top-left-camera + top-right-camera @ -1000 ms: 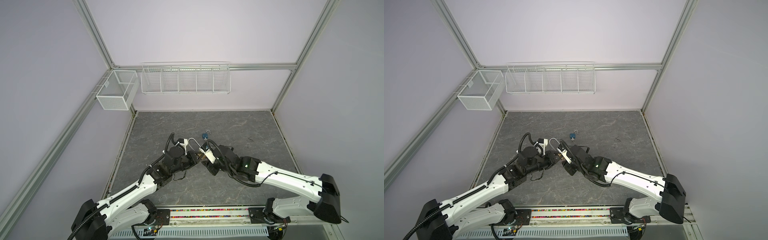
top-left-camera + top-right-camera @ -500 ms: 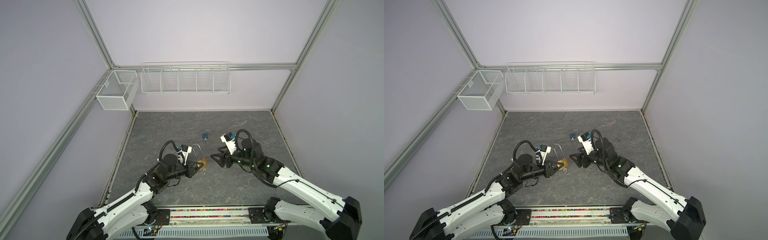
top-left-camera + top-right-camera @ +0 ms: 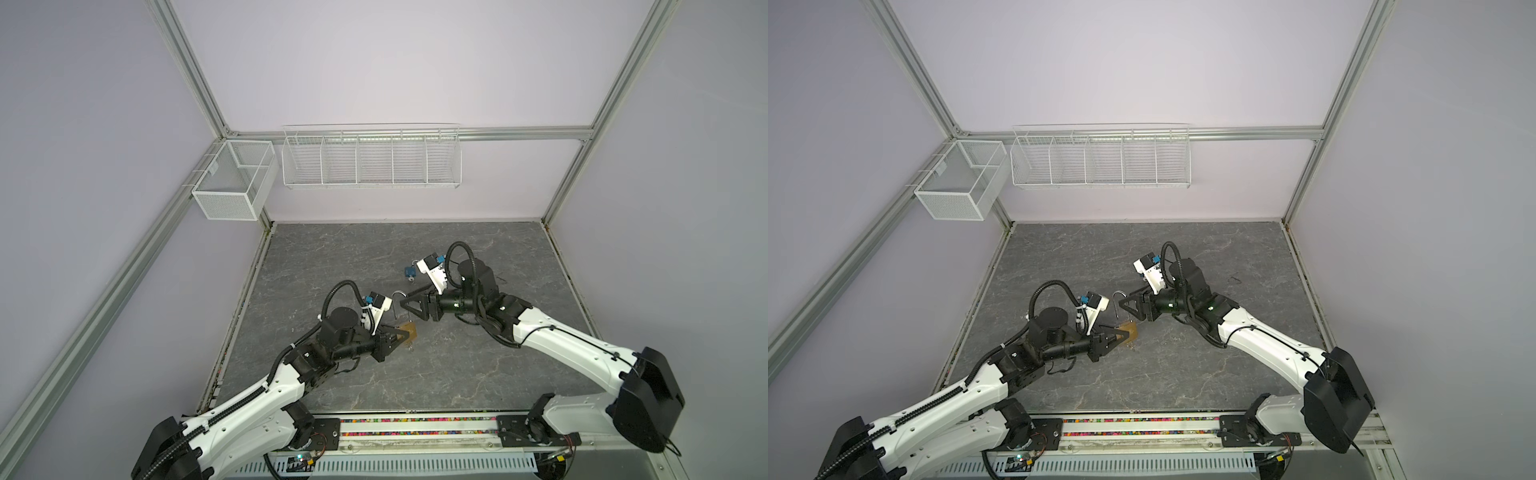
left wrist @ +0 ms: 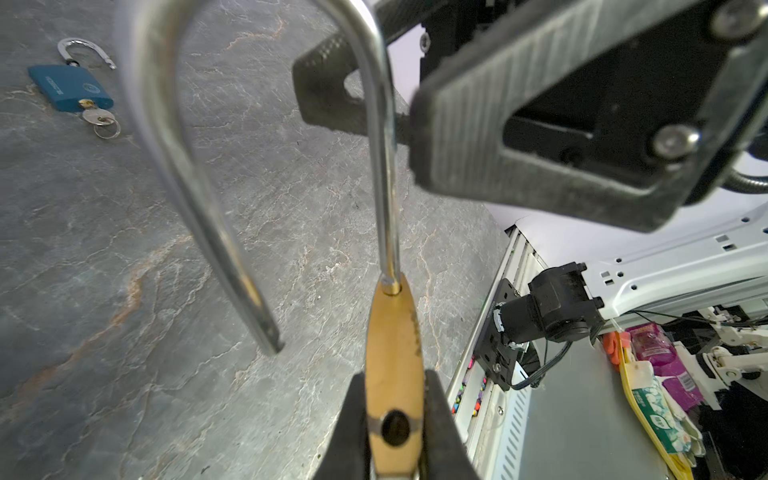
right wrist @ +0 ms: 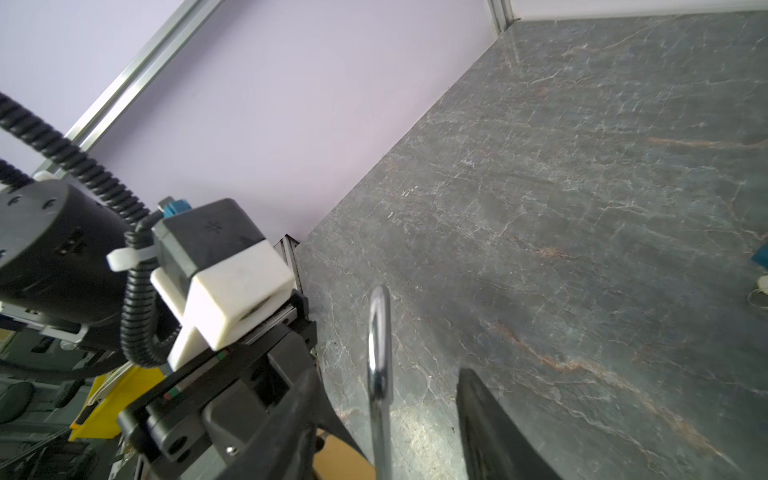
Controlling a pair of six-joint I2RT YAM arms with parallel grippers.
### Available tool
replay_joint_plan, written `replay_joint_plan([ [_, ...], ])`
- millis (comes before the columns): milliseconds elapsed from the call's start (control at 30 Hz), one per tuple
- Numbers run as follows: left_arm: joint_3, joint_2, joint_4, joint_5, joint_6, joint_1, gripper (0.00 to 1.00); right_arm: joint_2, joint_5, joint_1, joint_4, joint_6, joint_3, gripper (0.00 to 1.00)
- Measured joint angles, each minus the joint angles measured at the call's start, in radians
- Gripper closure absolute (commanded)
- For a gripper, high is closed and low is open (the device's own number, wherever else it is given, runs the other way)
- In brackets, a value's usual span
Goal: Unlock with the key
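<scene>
One padlock (image 4: 394,332) pinched in level left gripper (image 3: 400,335); right gripper (image 3: 408,302) agape opposite.

No whole word or number legible anywhere. On the blue padlock (image 4: 70,89), flat on the table (image 4: 124,249): a short line of white capitals and a round white emblem, too small to make out. Along the edge of the brass padlock (image 4: 392,353): stamped characters, blurred beyond reading. On the green packet (image 4: 660,419) beyond the table: white and dark print, illegible. On the black camera housing (image 5: 212,232): one small embossed mark, star-like or hash-like.
</scene>
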Motion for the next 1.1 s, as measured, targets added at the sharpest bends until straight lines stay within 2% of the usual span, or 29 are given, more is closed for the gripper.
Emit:
replay_joint_plan([
  [133, 0.006, 0.007, -0.011, -0.044, 0.005, -0.013, 1.00, 0.026, 0.053, 0.032, -0.035, -0.006, 0.061, 0.73],
  [233, 0.022, 0.013, -0.030, -0.094, 0.009, -0.029, 1.00, 0.048, 0.139, 0.056, -0.089, -0.003, 0.107, 0.85],
  [267, 0.028, 0.014, -0.039, -0.115, 0.011, -0.037, 1.00, 0.058, 0.173, 0.064, -0.109, -0.001, 0.122, 0.92],
  [533, 0.044, 0.038, -0.074, -0.206, 0.012, -0.063, 1.00, 0.081, 0.357, 0.106, -0.169, 0.029, 0.146, 0.93],
  [833, 0.004, 0.005, -0.043, -0.274, 0.013, -0.082, 1.00, 0.076, 0.512, 0.134, -0.216, 0.150, 0.142, 0.94],
  [867, 0.003, -0.004, -0.047, -0.283, 0.017, -0.085, 1.00, 0.076, 0.528, 0.140, -0.219, 0.161, 0.142, 0.93],
  [900, 0.003, -0.011, -0.053, -0.292, 0.023, -0.087, 1.00, 0.076, 0.539, 0.144, -0.220, 0.172, 0.142, 0.87],
  [1000, 0.010, -0.014, -0.081, -0.320, 0.045, -0.089, 1.00, 0.074, 0.568, 0.146, -0.233, 0.184, 0.141, 0.56],
  [1100, 0.034, 0.010, -0.134, -0.344, 0.064, -0.085, 1.00, 0.054, 0.589, 0.145, -0.233, 0.192, 0.108, 0.43],
])
